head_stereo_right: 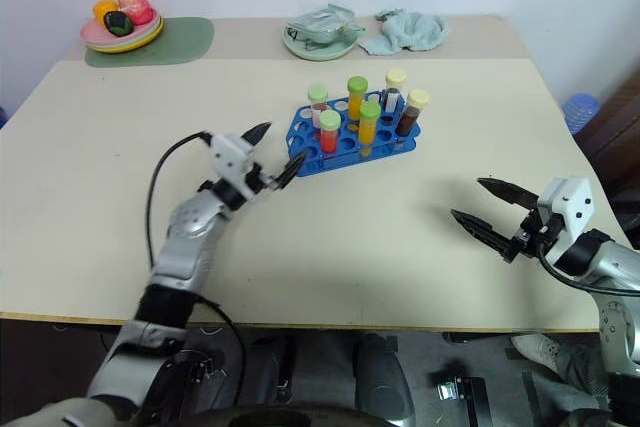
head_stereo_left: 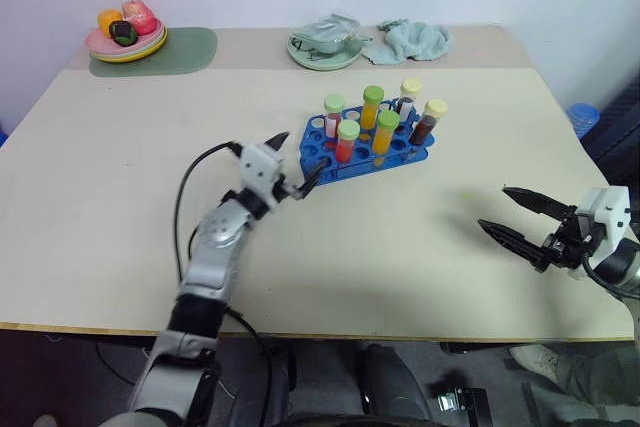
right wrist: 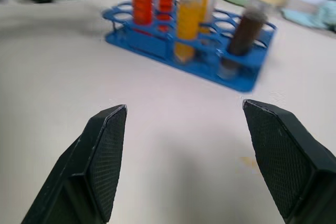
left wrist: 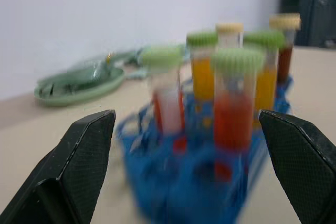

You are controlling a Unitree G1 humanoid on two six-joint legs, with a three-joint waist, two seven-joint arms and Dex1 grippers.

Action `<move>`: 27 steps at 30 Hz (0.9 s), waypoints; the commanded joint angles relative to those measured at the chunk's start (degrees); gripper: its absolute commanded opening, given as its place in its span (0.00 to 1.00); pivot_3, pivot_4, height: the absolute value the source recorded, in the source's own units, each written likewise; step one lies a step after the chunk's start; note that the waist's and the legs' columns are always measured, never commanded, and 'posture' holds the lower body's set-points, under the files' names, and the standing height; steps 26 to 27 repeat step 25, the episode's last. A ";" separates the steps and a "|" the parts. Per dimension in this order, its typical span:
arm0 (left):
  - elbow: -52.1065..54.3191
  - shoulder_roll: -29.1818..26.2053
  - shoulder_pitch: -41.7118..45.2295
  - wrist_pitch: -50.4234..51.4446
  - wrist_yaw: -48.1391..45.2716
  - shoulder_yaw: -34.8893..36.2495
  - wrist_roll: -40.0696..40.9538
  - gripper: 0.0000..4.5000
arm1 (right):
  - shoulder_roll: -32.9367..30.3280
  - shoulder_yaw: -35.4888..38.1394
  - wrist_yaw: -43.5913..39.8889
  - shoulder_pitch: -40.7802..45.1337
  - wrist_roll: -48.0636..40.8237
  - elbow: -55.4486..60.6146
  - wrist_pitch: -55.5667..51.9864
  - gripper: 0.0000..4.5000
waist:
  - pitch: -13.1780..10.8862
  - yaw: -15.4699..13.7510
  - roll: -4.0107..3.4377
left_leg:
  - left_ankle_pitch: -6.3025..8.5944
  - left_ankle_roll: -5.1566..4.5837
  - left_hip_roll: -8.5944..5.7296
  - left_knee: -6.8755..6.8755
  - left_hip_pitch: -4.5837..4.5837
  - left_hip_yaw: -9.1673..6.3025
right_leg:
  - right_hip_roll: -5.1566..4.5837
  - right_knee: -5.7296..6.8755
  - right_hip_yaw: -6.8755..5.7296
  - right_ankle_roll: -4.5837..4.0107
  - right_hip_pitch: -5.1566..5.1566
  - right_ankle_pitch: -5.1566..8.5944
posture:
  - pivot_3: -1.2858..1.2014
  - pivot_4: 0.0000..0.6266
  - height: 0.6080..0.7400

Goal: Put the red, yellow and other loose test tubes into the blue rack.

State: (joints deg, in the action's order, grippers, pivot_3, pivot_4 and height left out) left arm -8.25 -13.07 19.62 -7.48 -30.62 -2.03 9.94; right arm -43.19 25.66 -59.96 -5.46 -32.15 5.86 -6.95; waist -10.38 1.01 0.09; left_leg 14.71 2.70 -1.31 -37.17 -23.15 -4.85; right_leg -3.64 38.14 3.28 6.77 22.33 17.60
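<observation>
We've got left hand (head_stereo_left: 298, 164) wide, empty, right beside blue rack (head_stereo_left: 318, 159) w/ red tube (head_stereo_left: 346, 142) seated; a stray swing tips it; right hand (head_stereo_left: 512, 214) wide too

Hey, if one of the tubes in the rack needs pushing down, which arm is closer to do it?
Left. Its open claw sits right beside the rack, facing the tubes. The right claw, also open, hangs farther back over bare table.
</observation>
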 commanded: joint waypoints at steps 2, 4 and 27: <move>7.05 -3.85 -6.66 -0.36 -3.02 3.50 3.60 0.99 | 0.45 0.88 -0.40 1.40 0.22 -2.28 2.49 0.80 | 0.00 -0.15 -0.01 | 0.00 0.00 0.02 0.00 0.00 -0.01 | -0.01 -0.02 0.01 0.00 -0.02 0.00 | 0.52 0.24 1.00; 10.39 -4.49 -9.93 0.55 -3.13 4.76 5.51 0.99 | 0.53 0.71 -0.46 2.00 0.16 -3.78 2.55 0.80 | 0.00 -0.37 0.00 | 0.00 0.00 0.02 0.00 0.00 0.00 | -0.02 -0.04 0.00 0.00 -0.03 0.00 | 0.52 0.24 1.00; 34.77 -18.31 -34.39 12.80 -14.35 12.08 20.65 0.99 | -6.53 1.47 -11.09 4.52 1.10 -17.23 2.59 0.80 | 0.04 -0.14 -0.07 | 0.07 -0.10 0.12 0.04 0.31 0.12 | -0.02 -0.12 0.05 -0.04 -0.38 0.02 | 0.52 0.24 1.00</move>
